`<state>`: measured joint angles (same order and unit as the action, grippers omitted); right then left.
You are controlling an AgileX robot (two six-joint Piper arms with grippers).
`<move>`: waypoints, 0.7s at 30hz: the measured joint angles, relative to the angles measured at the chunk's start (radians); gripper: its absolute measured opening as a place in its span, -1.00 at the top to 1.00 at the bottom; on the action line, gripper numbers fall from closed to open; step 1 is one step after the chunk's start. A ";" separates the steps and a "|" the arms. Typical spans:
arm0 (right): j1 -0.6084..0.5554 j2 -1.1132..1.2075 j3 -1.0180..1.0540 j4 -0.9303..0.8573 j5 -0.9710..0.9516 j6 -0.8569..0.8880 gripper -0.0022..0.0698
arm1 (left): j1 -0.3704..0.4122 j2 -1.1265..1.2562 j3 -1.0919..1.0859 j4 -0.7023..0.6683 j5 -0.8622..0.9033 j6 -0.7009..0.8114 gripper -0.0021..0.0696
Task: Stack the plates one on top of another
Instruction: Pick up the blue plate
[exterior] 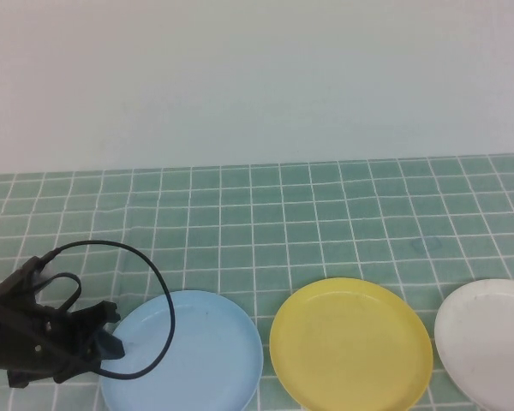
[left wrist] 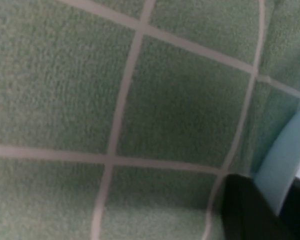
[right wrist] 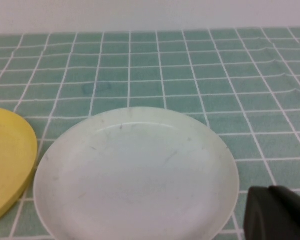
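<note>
Nothing stacked yet: three plates side by side along the near edge of the tabletop (exterior: 325,223), each flat on the green checked cloth, none overlapping. All the stacking left to do.

Nearest in, left gripper (exterior: 110,332) low at the left rim of the blue plate (exterior: 184,355), fingers astride that rim, one dark finger (left wrist: 247,210) against the pale blue edge in the left wrist view. Looks like a grasp being set on the rim; closed on it or not, cannot tell. Black cable looping from the arm over the plate's left part.

Beyond the blue plate, away from the left gripper, yellow plate (exterior: 349,342) just beside it with a narrow gap. Further along, white plate (exterior: 490,338), partly cut off at the view's right edge, near the yellow one but apart.

Right gripper (right wrist: 277,212) out of the high view; only a dark corner of it in the right wrist view, hanging well above the table, to the right of the white plate in that view, not touching. Opening there: cannot tell.
</note>
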<state>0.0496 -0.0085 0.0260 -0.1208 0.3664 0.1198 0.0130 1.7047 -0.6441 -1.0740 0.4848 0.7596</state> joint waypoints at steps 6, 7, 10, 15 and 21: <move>0.000 0.000 0.000 0.000 0.000 0.000 0.95 | 0.000 0.001 0.000 0.005 0.000 -0.001 0.89; 0.000 0.000 0.000 0.000 0.000 0.000 0.95 | 0.000 0.001 0.000 0.003 0.000 -0.006 0.90; 0.000 0.000 0.000 0.000 0.000 0.000 0.95 | 0.000 0.001 0.002 0.005 0.006 -0.005 0.91; 0.000 0.000 0.000 0.000 0.000 0.004 0.95 | 0.000 -0.043 -0.008 0.003 0.038 -0.006 0.92; 0.000 0.000 0.000 0.000 0.000 0.004 0.95 | 0.000 -0.154 -0.079 0.001 0.097 -0.021 0.92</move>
<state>0.0496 -0.0085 0.0260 -0.1208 0.3664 0.1238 0.0130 1.5504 -0.7227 -1.0728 0.5814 0.7385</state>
